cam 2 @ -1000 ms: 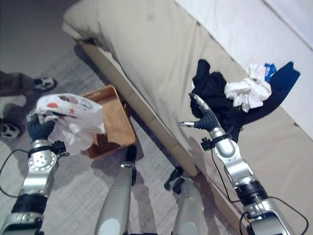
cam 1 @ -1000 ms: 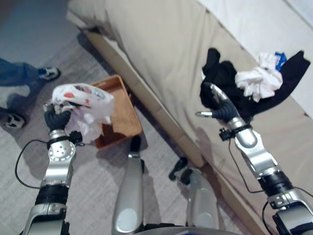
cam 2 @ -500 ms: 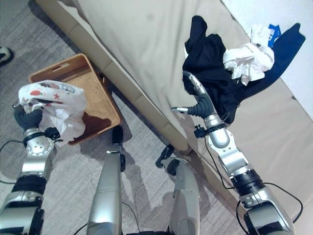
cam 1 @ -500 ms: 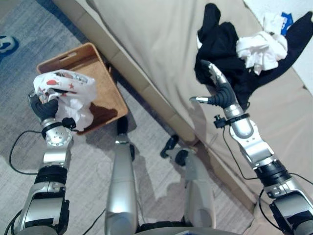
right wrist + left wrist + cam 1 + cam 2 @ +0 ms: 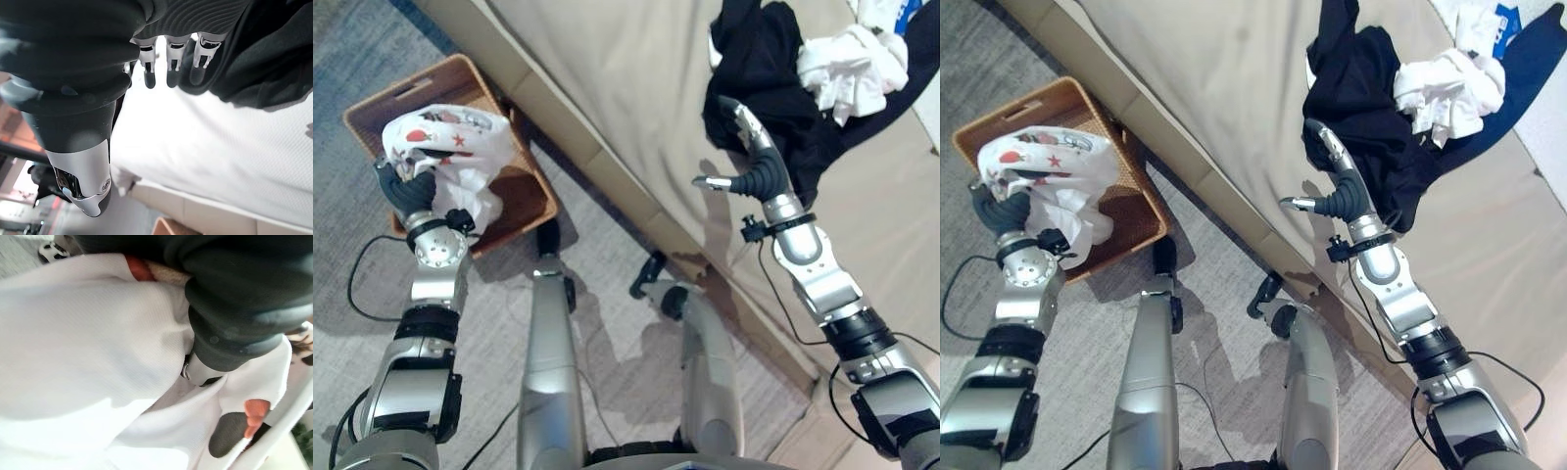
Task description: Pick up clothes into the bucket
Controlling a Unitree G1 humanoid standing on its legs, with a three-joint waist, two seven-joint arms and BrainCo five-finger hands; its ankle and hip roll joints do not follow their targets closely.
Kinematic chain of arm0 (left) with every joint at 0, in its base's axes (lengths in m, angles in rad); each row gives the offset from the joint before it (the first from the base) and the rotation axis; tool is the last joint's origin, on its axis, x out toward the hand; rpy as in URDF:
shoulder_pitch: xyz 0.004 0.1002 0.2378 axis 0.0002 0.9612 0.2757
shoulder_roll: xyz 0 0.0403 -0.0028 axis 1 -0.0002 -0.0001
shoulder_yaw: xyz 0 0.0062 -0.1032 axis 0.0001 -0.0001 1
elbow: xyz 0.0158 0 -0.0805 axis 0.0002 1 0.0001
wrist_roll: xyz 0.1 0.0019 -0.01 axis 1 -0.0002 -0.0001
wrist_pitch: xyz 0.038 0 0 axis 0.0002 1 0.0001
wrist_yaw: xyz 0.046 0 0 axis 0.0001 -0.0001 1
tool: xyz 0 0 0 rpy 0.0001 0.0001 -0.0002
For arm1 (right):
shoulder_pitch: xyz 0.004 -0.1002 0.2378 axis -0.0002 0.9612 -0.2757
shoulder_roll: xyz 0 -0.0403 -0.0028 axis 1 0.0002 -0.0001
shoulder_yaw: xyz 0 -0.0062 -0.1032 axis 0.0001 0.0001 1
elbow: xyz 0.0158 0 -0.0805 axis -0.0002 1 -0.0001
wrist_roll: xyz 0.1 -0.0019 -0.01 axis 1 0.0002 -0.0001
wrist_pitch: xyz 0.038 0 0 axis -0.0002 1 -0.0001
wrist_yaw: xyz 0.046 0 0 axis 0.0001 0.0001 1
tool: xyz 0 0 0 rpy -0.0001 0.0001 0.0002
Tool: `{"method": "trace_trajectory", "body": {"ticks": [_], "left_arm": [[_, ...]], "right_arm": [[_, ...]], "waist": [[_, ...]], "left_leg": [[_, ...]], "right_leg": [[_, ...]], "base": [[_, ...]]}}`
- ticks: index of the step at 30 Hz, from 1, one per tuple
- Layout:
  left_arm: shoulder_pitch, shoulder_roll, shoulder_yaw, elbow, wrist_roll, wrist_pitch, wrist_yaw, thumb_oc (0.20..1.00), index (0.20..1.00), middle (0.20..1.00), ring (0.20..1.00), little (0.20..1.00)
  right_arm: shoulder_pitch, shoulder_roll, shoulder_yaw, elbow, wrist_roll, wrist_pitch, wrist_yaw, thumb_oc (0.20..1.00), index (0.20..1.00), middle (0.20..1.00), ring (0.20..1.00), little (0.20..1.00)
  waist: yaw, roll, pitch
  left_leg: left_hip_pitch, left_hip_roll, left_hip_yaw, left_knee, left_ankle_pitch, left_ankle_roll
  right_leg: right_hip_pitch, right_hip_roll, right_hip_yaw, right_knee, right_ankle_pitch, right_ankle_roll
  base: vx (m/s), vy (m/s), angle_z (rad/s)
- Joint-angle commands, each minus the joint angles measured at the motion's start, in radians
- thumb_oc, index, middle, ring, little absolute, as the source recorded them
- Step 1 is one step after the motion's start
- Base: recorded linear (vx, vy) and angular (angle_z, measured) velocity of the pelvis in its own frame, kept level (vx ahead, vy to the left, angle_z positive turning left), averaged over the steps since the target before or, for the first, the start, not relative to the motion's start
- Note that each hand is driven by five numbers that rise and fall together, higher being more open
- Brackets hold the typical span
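- One garment, the white printed cloth (image 5: 445,147), is clenched in the left robot hand (image 5: 408,191); it has moved from beside the basket (image 5: 524,196) to directly above it.
- Right robot hand (image 5: 749,162) stays released, fingers extended, hovering by the black clothes (image 5: 769,69) on the bed (image 5: 626,78).
- Judgement: release is next.

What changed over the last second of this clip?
The camera has shifted. The left hand still grips the white garment with red and dark prints; it hung at the brown wicker basket's edge and is now over its inside. The right hand stays open beside the black clothes on the beige mattress.
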Motion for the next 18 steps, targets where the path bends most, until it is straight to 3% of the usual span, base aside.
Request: {"method": "trace_trajectory", "body": {"ticks": [1,11,18], "left_arm": [[-0.017,0.034,0.007,0.024,-0.024,-0.027,0.029,0.200,0.200,0.200,0.200,0.200],[-0.036,-0.008,0.042,0.170,-0.189,-0.022,-0.024,0.200,0.200,0.200,0.200,0.200],[-0.066,-0.005,0.094,0.323,-0.298,0.035,-0.049,0.200,0.200,0.200,0.200,0.200]], "right_arm": [[0.025,-0.038,0.003,-0.105,0.032,-0.082,-0.016,1.000,1.000,1.000,1.000,1.000],[0.041,-0.066,0.014,-0.141,0.045,-0.087,-0.008,1.000,1.000,1.000,1.000,1.000],[0.025,-0.104,0.031,-0.157,0.061,-0.080,-0.009,1.000,1.000,1.000,1.000,1.000]], "waist": [[-0.005,-0.016,-0.065],[-0.032,-0.022,-0.101],[-0.049,-0.027,-0.122]], "left_leg": [[0.000,0.038,-0.001,0.078,-0.109,0.017],[-0.101,0.046,-0.019,0.213,-0.163,0.029],[-0.143,0.053,-0.019,0.262,-0.185,0.033]], "right_leg": [[-0.024,-0.030,0.125,-0.044,0.122,0.137],[-0.131,-0.020,0.152,0.065,0.083,0.130],[-0.172,-0.016,0.162,0.095,0.073,0.131]], "base": [[0.00,0.025,-0.15],[0.02,0.025,-0.10],[0.01,0.016,-0.10]]}}
